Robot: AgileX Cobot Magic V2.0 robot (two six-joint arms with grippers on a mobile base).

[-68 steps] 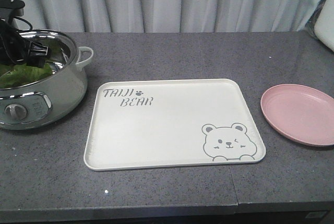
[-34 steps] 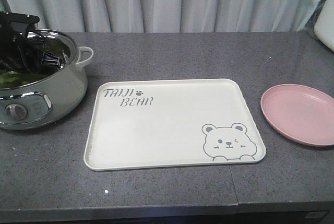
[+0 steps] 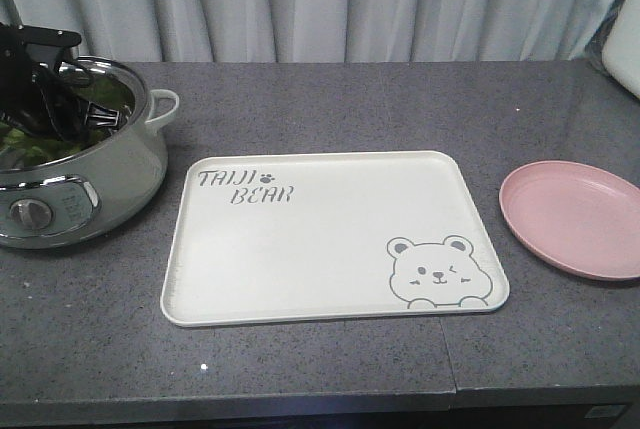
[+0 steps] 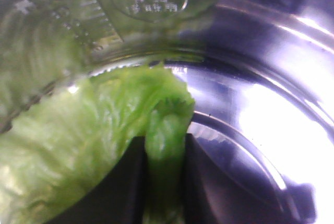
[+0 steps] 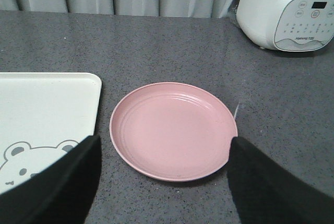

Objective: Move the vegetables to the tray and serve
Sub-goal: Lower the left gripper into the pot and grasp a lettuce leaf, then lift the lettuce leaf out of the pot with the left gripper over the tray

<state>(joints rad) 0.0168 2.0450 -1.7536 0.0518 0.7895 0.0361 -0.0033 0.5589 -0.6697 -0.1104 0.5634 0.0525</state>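
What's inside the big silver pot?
The pot holds green lettuce, pinched by the left gripper. Whatever lies beneath the leaf and gripper is covered.

One each: tray (image 3: pixel 330 239), plate (image 3: pixel 570 214), pot (image 3: pixel 110 169), rice cooker (image 5: pixel 292 10)

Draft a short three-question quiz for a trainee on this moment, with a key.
1. True or false: the bright green ruffled lettuce leaf already lies on the large cream-white rectangular plastic tray.
2. What do the fingers of the left gripper pinch inside the pale steel-lined electric pot? A) nothing B) the lettuce leaf C) a spoon
3. Fill in: the right gripper is ___, with the round pink plate seen between its fingers.
Key: 1 false, the leaf is in the pot; 2 B; 3 open.
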